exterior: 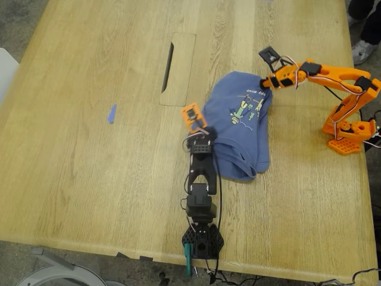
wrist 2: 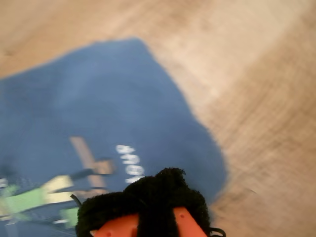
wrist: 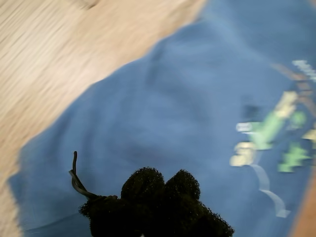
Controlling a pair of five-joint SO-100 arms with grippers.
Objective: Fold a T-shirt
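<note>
Black plastic makes up the nearer arm, whose base (exterior: 202, 241) is clamped at the near edge of the oak worktop (exterior: 89, 179), a little toward the exterior view's right of that edge's middle. It reaches away from the edge to my first gripper (exterior: 199, 128), which ends in an orange piece beside the T-shirt's side facing the exterior view's left. In the first wrist view that gripper's dark fuzzy pads (wrist: 160, 190) sit close together over the blue cloth; I cannot tell whether they pinch any of it. The T-shirt (exterior: 241, 128) is slate blue and lies bunched in a folded heap on the worktop, toward the exterior view's right of centre, with its green-yellow cartoon print (exterior: 243, 109) and pale lettering facing up and its doubled hem pointing toward the near edge. Beyond it, the orange arm stands on its base (exterior: 348, 137) near the right-hand edge of the worktop as the exterior view shows it, and stretches across to my second gripper (exterior: 268, 77) at the shirt's far corner. The second wrist view shows black padding over orange at that gripper (wrist 2: 158, 197), just above the print, blurred; its jaws seem closed, though whether on cloth I cannot tell. A small blue tape strip (exterior: 111, 114) lies well apart toward the opposite edge, and a rectangular cutout panel (exterior: 177, 68) sits in the wood farther back.
</note>
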